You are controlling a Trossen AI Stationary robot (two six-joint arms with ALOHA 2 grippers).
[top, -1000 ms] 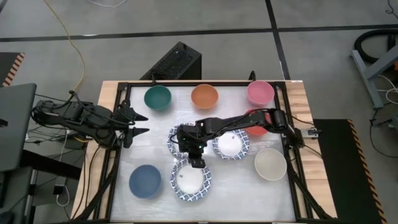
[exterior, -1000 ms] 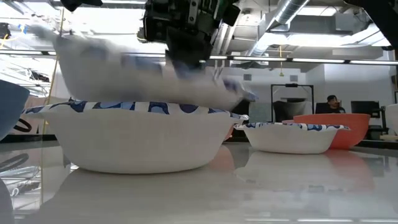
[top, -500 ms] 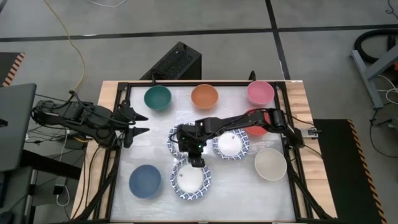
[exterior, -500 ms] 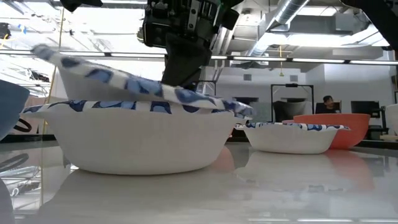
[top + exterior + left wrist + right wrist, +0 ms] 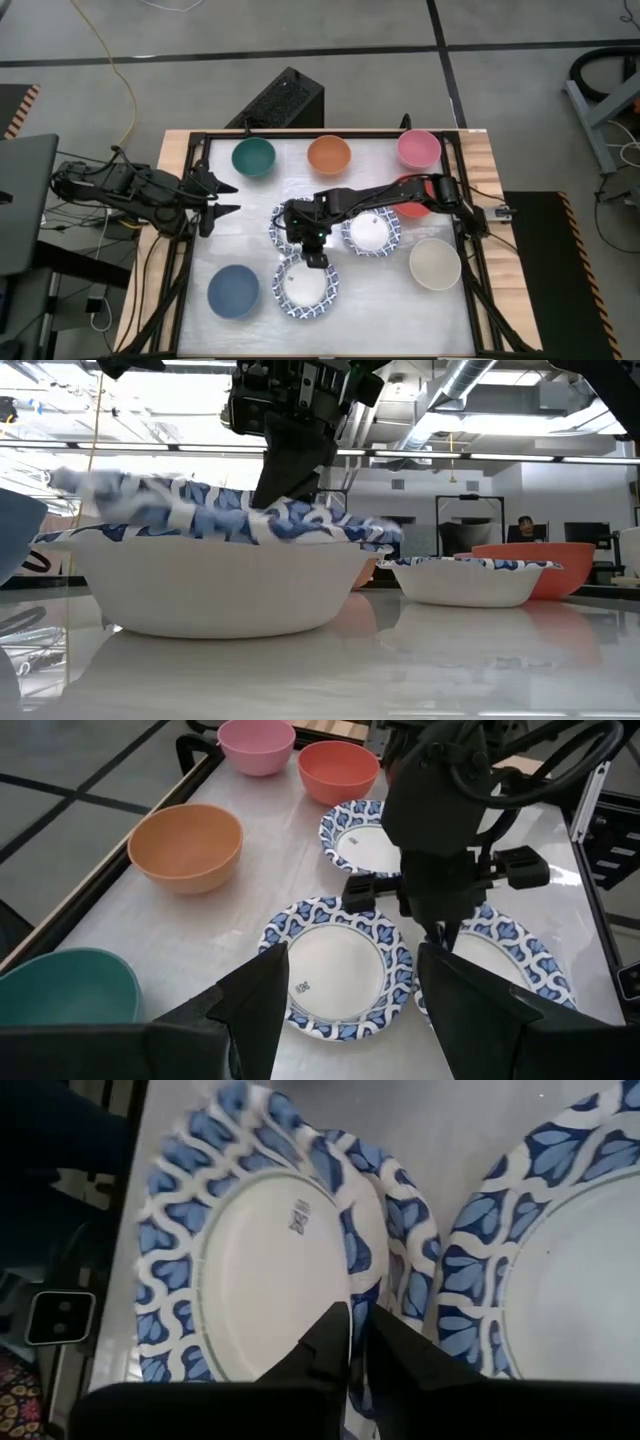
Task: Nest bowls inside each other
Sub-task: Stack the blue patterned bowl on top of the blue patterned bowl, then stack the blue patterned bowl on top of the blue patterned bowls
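Note:
My right gripper (image 5: 315, 262) hangs over the near middle of the table. Its fingers, a narrow gap apart, stand on either side of the rim of a white bowl with a blue-patterned rim (image 5: 220, 515). That bowl lies inside a second patterned bowl (image 5: 220, 590), almost level, and shows blurred. Two more patterned bowls (image 5: 290, 228) (image 5: 372, 232) stand just beyond. The teal bowl (image 5: 253, 156), orange bowl (image 5: 328, 154) and pink bowl (image 5: 418, 148) line the far edge. My left gripper (image 5: 225, 198) waits open at the table's left edge. My right gripper (image 5: 358, 1350) comes from above, slanting down, with one finger (image 5: 330, 1342) inside and one outside the upper bowl's rim (image 5: 360, 1302). Whether the fingers touch the rim I cannot tell. The bowl rests in the lower bowl (image 5: 405, 1270).
A red bowl (image 5: 412, 197) sits partly under the right arm. A cream bowl (image 5: 434, 263) stands near right and a dark blue bowl (image 5: 233, 290) near left. A black frame rail (image 5: 195, 250) borders the table. Bare tabletop (image 5: 370, 310) lies near the front edge.
The patterned bowl under my right gripper was tilted, with one side raised above the lower bowl. It has dropped and now lies nearly level inside that bowl. My right gripper has stayed in place.

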